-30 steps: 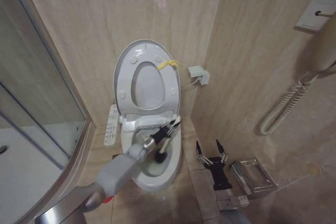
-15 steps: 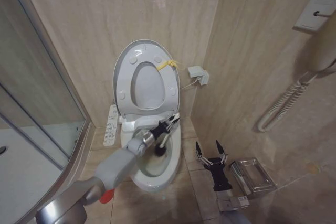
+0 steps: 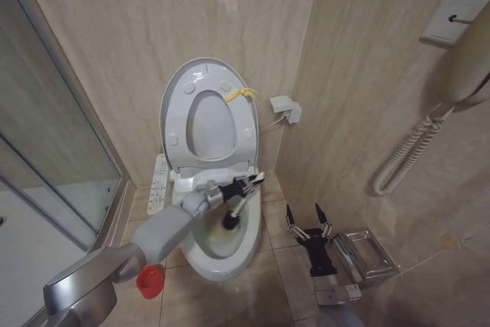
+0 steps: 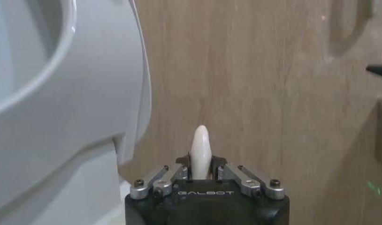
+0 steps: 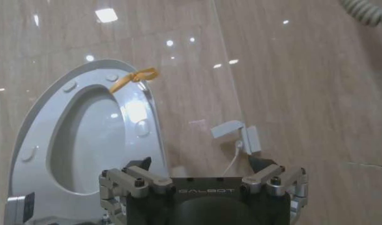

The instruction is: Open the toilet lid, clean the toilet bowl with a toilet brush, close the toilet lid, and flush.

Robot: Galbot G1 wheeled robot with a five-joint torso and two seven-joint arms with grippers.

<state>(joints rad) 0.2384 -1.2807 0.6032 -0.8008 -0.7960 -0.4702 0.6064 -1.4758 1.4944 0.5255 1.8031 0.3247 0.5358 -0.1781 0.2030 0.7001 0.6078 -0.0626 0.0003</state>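
The toilet lid point(image 3: 200, 69) stands upright against the wall, a yellow tag point(image 3: 240, 95) at its top edge, with the ring seat point(image 3: 178, 137) raised against it. Below, the toilet bowl point(image 3: 217, 267) lies uncovered, brownish inside. My left gripper point(image 3: 243, 183) is over the bowl's back right rim, shut on the toilet brush handle point(image 4: 200, 149). The dark brush head point(image 3: 231, 222) is down inside the bowl. My right gripper point(image 3: 308, 226) hangs open with nothing in it, right of the bowl above the floor. The right wrist view shows that gripper point(image 5: 203, 174) facing the lid point(image 5: 34, 122) and tag point(image 5: 133, 77).
A red holder cup point(image 3: 149, 281) stands on the floor left of the bowl. The button panel point(image 3: 157, 184) is on the bowl's left side. A glass shower door point(image 3: 46, 151) closes the left. On the right are a metal rack point(image 3: 367, 254), a wall handset with coiled cord point(image 3: 409, 155) and a small wall box point(image 3: 285, 109).
The whole head view has shifted slightly, so the camera moved. My left arm has moved slightly higher, uncovering the red cup; the brush stays in the bowl. The right arm is still.
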